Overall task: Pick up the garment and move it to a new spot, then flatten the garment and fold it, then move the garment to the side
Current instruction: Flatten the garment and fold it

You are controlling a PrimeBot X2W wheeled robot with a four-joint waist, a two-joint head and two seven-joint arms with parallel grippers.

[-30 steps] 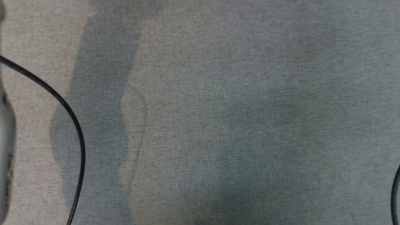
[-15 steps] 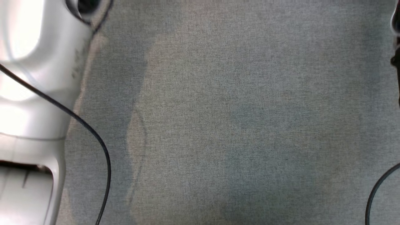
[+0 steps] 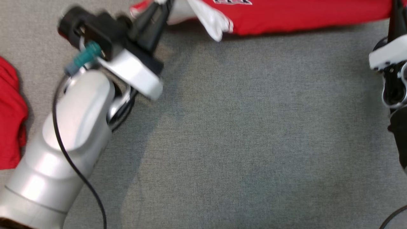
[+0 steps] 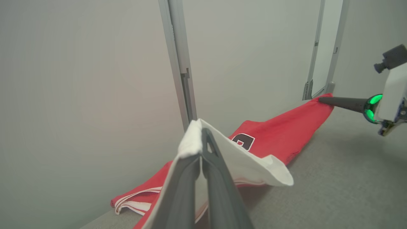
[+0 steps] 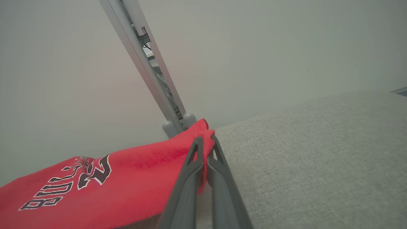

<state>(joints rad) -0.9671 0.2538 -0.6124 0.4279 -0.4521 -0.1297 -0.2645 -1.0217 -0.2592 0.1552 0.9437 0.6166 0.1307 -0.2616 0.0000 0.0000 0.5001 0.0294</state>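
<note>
Both arms reach forward, well apart; left gripper pinches the garment by its white-lined edge; right gripper pinches its red corner; it lies stretched along the grey table's far edge.

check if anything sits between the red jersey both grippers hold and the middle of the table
Nothing visible does. The left gripper and right gripper each pinch an end of the red jersey at the far side, and the grey table before it is bare. A second red cloth lies off at the left edge.
</note>
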